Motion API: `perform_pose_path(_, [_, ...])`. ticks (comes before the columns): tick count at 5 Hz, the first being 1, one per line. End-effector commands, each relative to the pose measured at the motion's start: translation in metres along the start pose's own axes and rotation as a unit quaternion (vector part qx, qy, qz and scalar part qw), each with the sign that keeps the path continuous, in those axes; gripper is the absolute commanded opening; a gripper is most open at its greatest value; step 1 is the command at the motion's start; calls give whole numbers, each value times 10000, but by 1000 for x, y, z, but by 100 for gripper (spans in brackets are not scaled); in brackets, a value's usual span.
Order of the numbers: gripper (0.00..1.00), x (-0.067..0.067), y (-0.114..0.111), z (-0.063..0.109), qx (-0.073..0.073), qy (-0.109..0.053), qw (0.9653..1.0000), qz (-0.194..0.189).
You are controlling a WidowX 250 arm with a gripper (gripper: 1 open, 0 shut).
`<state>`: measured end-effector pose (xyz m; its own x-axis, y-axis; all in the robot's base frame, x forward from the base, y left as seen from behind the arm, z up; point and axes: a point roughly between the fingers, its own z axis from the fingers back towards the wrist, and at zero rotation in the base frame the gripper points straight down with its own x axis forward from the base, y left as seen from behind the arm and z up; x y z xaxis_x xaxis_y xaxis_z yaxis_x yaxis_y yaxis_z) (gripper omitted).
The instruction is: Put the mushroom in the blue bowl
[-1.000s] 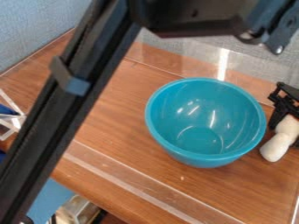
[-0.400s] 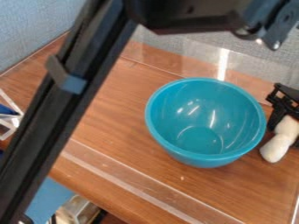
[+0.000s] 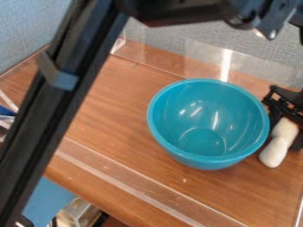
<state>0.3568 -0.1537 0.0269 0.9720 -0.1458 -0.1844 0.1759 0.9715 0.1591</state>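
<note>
While most of the arm (image 3: 71,97) is seen only as a dark blurred bar crossing the left and top of the view, the gripper (image 3: 284,122) is found at the right edge, pointing steeply down. Its black jaws are clenched on the mushroom (image 3: 279,147), whose upper part is covered by the fingers (image 3: 277,105); the cream-white lower part is seen slanting down below them, toward the near side. The mushroom is located just beside the right rim of the blue bowl (image 3: 178,111), outside it, low over the wooden table (image 3: 112,97); whether its lower end touches the wood cannot be told. The bowl is set upright on the table, near the middle of the view, and nothing is seen inside it but reflections. A clear plastic strip (image 3: 130,177) is laid along the near edge of the table.
</note>
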Motion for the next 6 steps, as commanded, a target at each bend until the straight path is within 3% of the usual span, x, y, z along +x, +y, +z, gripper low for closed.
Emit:
perform_pose_path(1, [0, -1, 17, 26, -129, -204, 9995, 192])
perform_pose_path(4, [0, -7, 32, 47, -253, -339, 9983, 400])
perform_pose_path(6, [0, -6, 40, 41, -298, -291, 9978, 519])
